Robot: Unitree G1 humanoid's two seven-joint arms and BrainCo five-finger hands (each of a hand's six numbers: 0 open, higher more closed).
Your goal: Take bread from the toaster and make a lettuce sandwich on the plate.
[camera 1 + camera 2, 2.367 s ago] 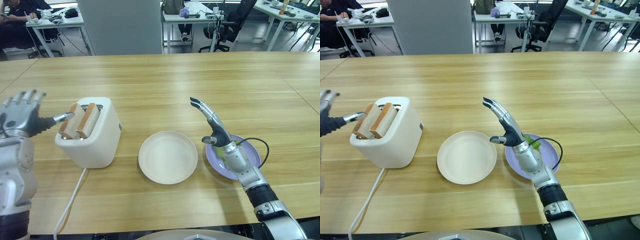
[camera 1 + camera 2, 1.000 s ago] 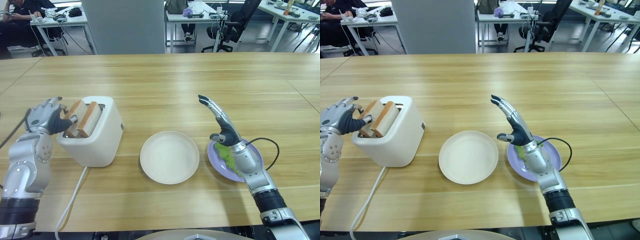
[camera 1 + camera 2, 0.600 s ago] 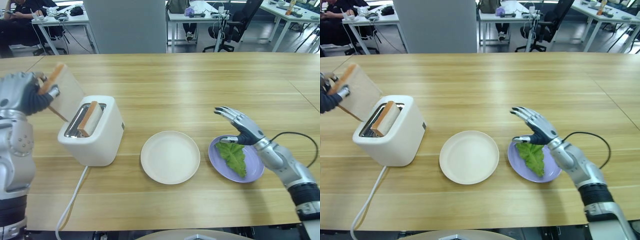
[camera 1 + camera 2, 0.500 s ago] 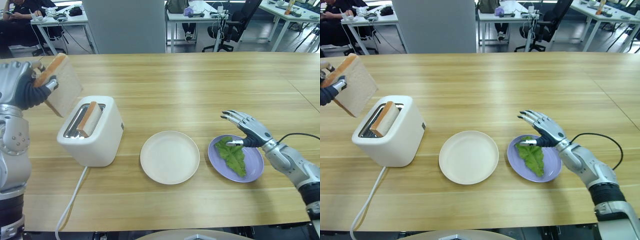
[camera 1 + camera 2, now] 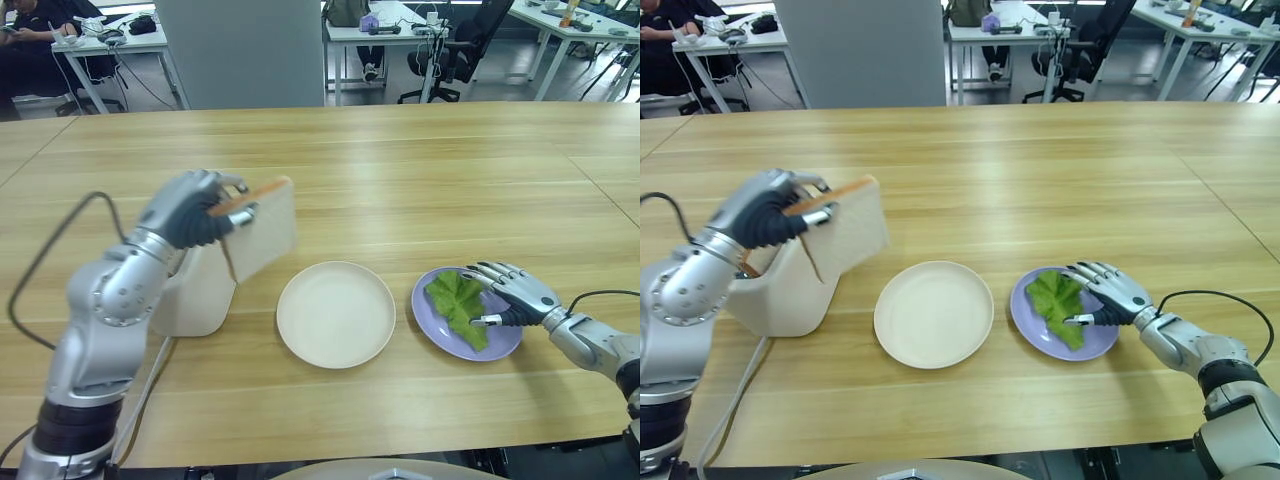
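– Bread slice (image 5: pixel 265 230) is up in the air, folks, pinched at its top edge by the left hand (image 5: pixel 195 208), fingers closed tight round the brown crust!
– Square cut, that one. Its pale, porous crumb face is turned our way, with the toasted crust running along the top. It hangs tilted above the desk (image 5: pixel 400 180), between the toaster (image 5: pixel 203 295) and the cream plate (image 5: pixel 336 314).
– And the toaster?
– White, smooth shell, rounded corners, standing just behind the left forearm and partly hidden by it.
– Centre of the desk now: the cream plate, round and matt with a shallow raised rim, lies flat on light wood with long straight grain.
– Just beside it on the right, not touching, there's the purple plate (image 5: pixel 440 335), round too and a little smaller.
– On it lies the lettuce (image 5: pixel 455 300), a single crinkled green leaf with ruffled edges, flat across the plate.
– Right hand (image 5: pixel 515 293)?
– Palm down over the purple plate's right rim, metal fingers spread and only lightly bent, gripping nothing. The fingertips sit right at the leaf's edge; whether they touch it, I can't tell.
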